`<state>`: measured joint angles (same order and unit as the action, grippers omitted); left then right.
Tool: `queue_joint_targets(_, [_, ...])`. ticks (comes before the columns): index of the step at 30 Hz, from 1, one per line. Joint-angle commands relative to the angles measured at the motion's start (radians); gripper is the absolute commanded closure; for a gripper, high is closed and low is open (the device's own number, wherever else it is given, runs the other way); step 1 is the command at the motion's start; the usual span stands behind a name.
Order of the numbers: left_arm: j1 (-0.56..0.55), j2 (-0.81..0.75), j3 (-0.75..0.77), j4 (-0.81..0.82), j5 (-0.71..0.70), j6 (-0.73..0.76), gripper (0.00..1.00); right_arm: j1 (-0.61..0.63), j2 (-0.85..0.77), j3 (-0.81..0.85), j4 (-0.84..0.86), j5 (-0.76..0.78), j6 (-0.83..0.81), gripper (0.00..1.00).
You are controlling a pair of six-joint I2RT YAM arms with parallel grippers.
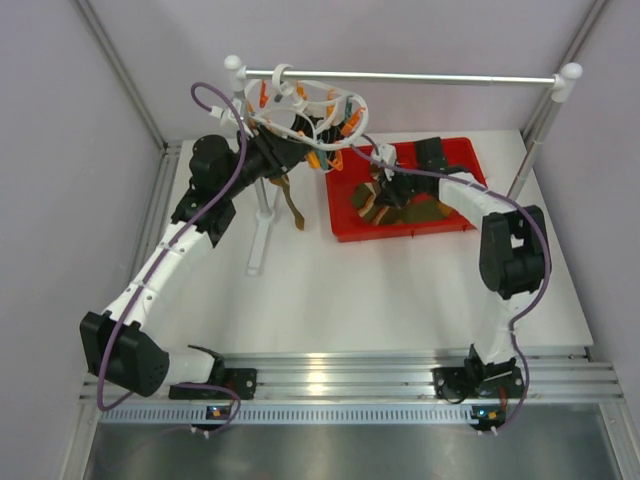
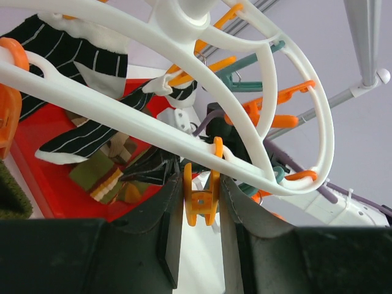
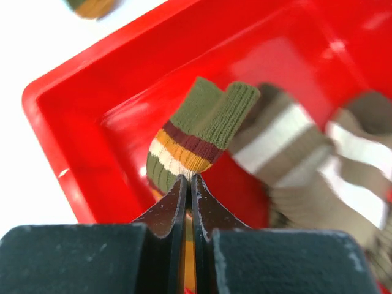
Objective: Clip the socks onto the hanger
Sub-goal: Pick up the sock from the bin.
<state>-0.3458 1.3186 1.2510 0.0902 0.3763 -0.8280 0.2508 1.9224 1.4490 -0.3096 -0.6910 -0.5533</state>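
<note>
Closest to me, both arms rise from the front edge of the white table (image 1: 350,290). The right arm bends into the red tray (image 1: 460,150) on the far right part of the table. The right gripper (image 3: 188,179) has its jaws pressed together, pinching the striped end of an olive sock (image 3: 205,122) with cream, orange and maroon bands. The sock's cuff stands up over the tray floor. More socks (image 3: 294,153), pale with white stripes, lie heaped beside it in the tray.

Further back on the left, the left gripper (image 2: 202,182) is up at the hanger (image 2: 122,110), a white oval ring. Its fingers (image 2: 173,214) are clamped on either side of an orange clip (image 2: 202,199) that dangles from the ring's near bar. Other orange and teal clips hang round the ring, and a dark striped cloth (image 2: 67,52) shows behind it. A brown sock (image 1: 292,205) dangles below the hanger, just beside the left gripper; I cannot tell what holds it.

Farthest off, the hanger hooks over the silver rail (image 1: 420,77).
</note>
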Motion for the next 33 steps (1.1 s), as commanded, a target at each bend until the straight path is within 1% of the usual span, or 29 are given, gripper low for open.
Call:
queue_joint_targets(1, [0.004, -0.005, 0.024, 0.022, -0.004, 0.010, 1.00, 0.025, 0.044, 0.077, -0.189, -0.100, -0.281, 1.00])
queue_joint_targets(2, [0.004, -0.004, 0.024, 0.022, -0.004, 0.010, 1.00, 0.039, 0.068, 0.109, -0.262, -0.107, -0.348, 1.00])
queue_joint_targets(4, [0.005, -0.002, 0.024, 0.022, -0.004, 0.010, 1.00, 0.056, 0.084, 0.125, -0.296, -0.110, -0.393, 1.00])
queue_joint_targets(6, [0.004, -0.001, 0.024, 0.022, -0.005, 0.009, 1.00, 0.087, 0.095, 0.125, -0.267, -0.078, -0.396, 1.00])
queue_joint_targets(8, [0.004, 0.001, 0.025, 0.023, -0.002, 0.007, 1.00, 0.113, 0.116, 0.132, -0.241, -0.021, -0.379, 0.96])
queue_joint_targets(9, [0.004, 0.001, 0.024, 0.023, -0.002, 0.007, 1.00, 0.120, 0.125, 0.149, -0.212, 0.023, -0.355, 0.85])
queue_joint_targets(10, [0.004, 0.001, 0.024, 0.023, -0.004, 0.007, 1.00, 0.123, 0.131, 0.152, -0.186, 0.047, -0.334, 0.77])
queue_joint_targets(11, [0.004, -0.001, 0.024, 0.020, -0.002, 0.007, 1.00, 0.128, 0.139, 0.152, -0.118, 0.111, -0.270, 0.63])
queue_joint_targets(13, [0.004, -0.001, 0.025, 0.020, -0.004, 0.009, 1.00, 0.134, 0.151, 0.162, -0.097, 0.162, -0.222, 0.52])
queue_joint_targets(15, [0.004, -0.002, 0.024, 0.020, -0.005, 0.009, 1.00, 0.136, 0.159, 0.185, -0.109, 0.204, -0.214, 0.43])
queue_joint_targets(18, [0.005, -0.004, 0.022, 0.022, -0.005, 0.007, 1.00, 0.137, 0.141, 0.163, -0.095, 0.217, -0.230, 0.37])
queue_joint_targets(21, [0.004, -0.002, 0.019, 0.023, -0.004, 0.006, 1.00, 0.146, 0.113, 0.139, -0.086, 0.193, -0.270, 0.36])
queue_joint_targets(25, [0.004, -0.002, 0.019, 0.022, -0.005, 0.007, 1.00, 0.174, 0.102, 0.145, -0.166, 0.113, -0.365, 0.38])
queue_joint_targets(26, [0.004, -0.001, 0.019, 0.017, -0.004, 0.009, 1.00, 0.179, 0.104, 0.152, -0.210, 0.099, -0.414, 0.39])
queue_joint_targets(28, [0.004, -0.001, 0.019, 0.016, -0.005, 0.009, 1.00, 0.194, 0.128, 0.168, -0.258, 0.073, -0.459, 0.38])
queue_joint_targets(29, [0.004, -0.002, 0.019, 0.016, -0.007, 0.009, 1.00, 0.199, 0.139, 0.191, -0.305, 0.070, -0.503, 0.38])
queue_joint_targets(33, [0.004, -0.002, 0.015, 0.013, -0.010, 0.012, 1.00, 0.222, 0.202, 0.252, -0.390, 0.119, -0.566, 0.36])
